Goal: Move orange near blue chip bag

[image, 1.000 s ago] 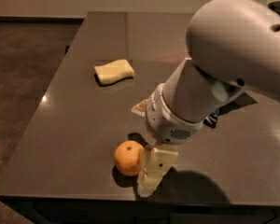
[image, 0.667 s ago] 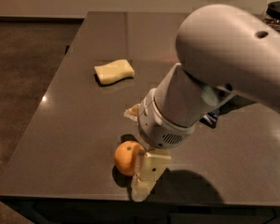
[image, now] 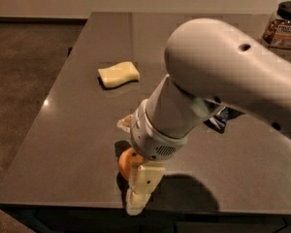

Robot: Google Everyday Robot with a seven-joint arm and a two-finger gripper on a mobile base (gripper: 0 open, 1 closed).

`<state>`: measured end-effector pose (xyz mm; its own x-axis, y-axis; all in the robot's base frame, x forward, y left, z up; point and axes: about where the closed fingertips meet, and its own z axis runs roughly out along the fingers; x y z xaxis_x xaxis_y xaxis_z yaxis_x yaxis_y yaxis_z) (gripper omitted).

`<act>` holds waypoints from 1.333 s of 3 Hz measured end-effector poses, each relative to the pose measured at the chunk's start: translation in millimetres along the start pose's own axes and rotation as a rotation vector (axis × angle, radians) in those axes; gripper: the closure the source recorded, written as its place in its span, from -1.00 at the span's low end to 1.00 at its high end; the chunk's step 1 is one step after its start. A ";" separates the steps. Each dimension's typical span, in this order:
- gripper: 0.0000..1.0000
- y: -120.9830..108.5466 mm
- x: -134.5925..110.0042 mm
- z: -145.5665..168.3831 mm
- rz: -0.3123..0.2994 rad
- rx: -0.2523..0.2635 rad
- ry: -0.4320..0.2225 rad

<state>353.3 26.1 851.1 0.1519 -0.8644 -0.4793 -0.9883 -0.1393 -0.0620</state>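
Gripper (image: 129,166) low at table (image: 72,130) front edge, jaws wide apart, nothing gripped. Orange (image: 125,162) sits betw. them, partly hidden. Blue chip bag (image: 218,122) mostly behind arm, apart from orange.

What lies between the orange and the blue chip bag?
Camera view: the robot's white arm crosses that stretch, hiding most of the blue chip bag; its tool is right beside the orange.

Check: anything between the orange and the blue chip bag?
Nothing visible, though the arm hides most of the blue chip bag and the path. The gripper is at the orange by the table's front edge.
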 end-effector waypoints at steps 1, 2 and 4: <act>-0.66 -1.9 -3.0 5.6 -0.013 -0.008 -0.007; -0.17 -6.1 2.5 2.9 0.001 0.000 -0.007; 0.76 -36.0 40.8 -43.8 0.087 0.101 0.049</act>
<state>395.7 -25.4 872.1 0.0634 -0.8940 -0.4435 -0.9937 -0.0156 -0.1107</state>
